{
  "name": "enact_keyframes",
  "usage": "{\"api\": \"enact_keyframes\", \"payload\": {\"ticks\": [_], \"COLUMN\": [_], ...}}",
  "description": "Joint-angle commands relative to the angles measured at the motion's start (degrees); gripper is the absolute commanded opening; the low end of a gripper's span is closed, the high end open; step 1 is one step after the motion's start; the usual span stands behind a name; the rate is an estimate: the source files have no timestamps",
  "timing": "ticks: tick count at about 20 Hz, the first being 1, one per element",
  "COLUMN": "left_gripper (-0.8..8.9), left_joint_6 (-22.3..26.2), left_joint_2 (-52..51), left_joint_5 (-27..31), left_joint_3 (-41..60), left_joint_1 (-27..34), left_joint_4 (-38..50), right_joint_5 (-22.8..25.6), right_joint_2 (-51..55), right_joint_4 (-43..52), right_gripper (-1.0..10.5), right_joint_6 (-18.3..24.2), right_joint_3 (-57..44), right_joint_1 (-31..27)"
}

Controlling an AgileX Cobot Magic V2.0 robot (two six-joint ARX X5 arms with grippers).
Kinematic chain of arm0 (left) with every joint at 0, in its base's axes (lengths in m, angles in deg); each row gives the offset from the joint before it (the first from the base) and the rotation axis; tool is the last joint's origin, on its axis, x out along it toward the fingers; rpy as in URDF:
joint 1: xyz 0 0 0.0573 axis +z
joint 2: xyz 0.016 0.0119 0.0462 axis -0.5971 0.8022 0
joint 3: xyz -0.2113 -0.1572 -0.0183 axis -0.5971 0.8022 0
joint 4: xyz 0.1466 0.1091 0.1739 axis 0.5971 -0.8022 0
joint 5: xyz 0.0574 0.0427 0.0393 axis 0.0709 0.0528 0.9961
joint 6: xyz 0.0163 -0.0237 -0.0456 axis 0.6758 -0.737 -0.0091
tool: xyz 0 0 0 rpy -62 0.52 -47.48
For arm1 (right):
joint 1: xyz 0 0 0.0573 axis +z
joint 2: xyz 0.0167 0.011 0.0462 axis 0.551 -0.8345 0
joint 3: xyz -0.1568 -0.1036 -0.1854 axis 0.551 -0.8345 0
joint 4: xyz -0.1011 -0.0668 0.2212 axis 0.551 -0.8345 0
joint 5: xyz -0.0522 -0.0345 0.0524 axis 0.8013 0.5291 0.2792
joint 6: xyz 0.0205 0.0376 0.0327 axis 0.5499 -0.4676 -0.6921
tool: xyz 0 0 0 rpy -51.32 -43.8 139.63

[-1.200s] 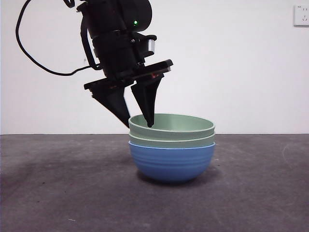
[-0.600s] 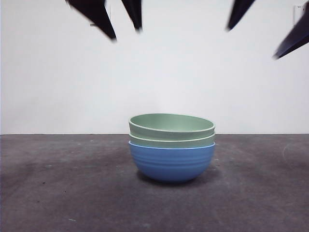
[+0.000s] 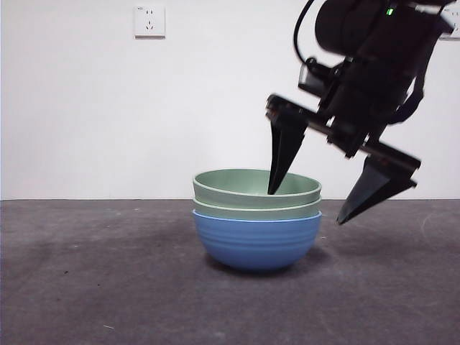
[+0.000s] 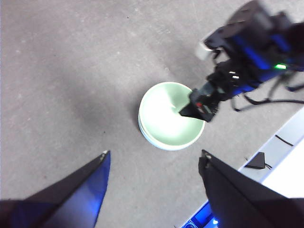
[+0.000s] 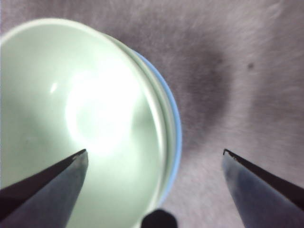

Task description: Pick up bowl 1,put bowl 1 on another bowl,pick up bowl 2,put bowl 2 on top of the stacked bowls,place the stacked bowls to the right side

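The stacked bowls stand in the middle of the table. The blue bowl (image 3: 255, 241) is lowest, bowl 1's sage-green rim (image 3: 255, 210) shows above it, and pale bowl 2 (image 3: 241, 185) is on top. My right gripper (image 3: 305, 208) is open and straddles the stack's right rim, one jaw inside bowl 2 (image 5: 71, 95) and the other outside past the blue rim (image 5: 177, 128). It grips nothing. My left gripper (image 4: 155, 153) hangs open and empty high above the stacked bowls (image 4: 164, 118).
The table is dark grey (image 3: 86, 287) with a white wall behind it. A wall socket (image 3: 149, 21) sits high on the left. The left wrist view shows cables and a table edge (image 4: 280, 137) beyond the right arm.
The left gripper let go of the top bowl's left rim and rose out of the front view. The right arm came down from the upper right and now straddles the stack's right rim.
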Motion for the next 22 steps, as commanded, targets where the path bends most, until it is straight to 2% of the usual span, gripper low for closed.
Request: {"api": "enact_keyframes", "payload": {"ticks": [1,5,7,11,19,22], "left_gripper": [3.19,3.19,3.19,3.19,3.18,3.18], "left_joint_6": [0.57,0.55,0.55,0.55,0.57,0.59], "left_joint_2": [-1.27,-1.88,-1.86,-1.88,-1.86,-1.86], "left_joint_5": [0.04,0.04,0.04,0.04,0.04,0.07], "left_joint_3": [0.13,0.13,0.13,0.13,0.13,0.13], "left_joint_1": [-0.17,-0.17,-0.17,-0.17,-0.17,-0.17], "left_joint_4": [-0.20,-0.72,-0.74,-0.72,-0.74,-0.72], "right_joint_5": [-0.22,-0.22,-0.33,-1.73,-1.68,-1.42], "right_joint_2": [-2.03,-3.26,-3.26,-3.26,-2.03,0.68], "right_joint_4": [0.79,1.36,1.79,1.79,2.19,2.19], "right_gripper": [4.6,2.9,1.4,0.1,-0.1,-0.1], "right_joint_6": [-1.25,-1.22,-1.20,-1.20,-1.16,-0.55], "right_joint_3": [-0.33,-0.33,-0.33,-0.33,-0.33,-0.33], "right_joint_1": [0.04,0.09,0.09,0.09,0.00,-1.64]}}
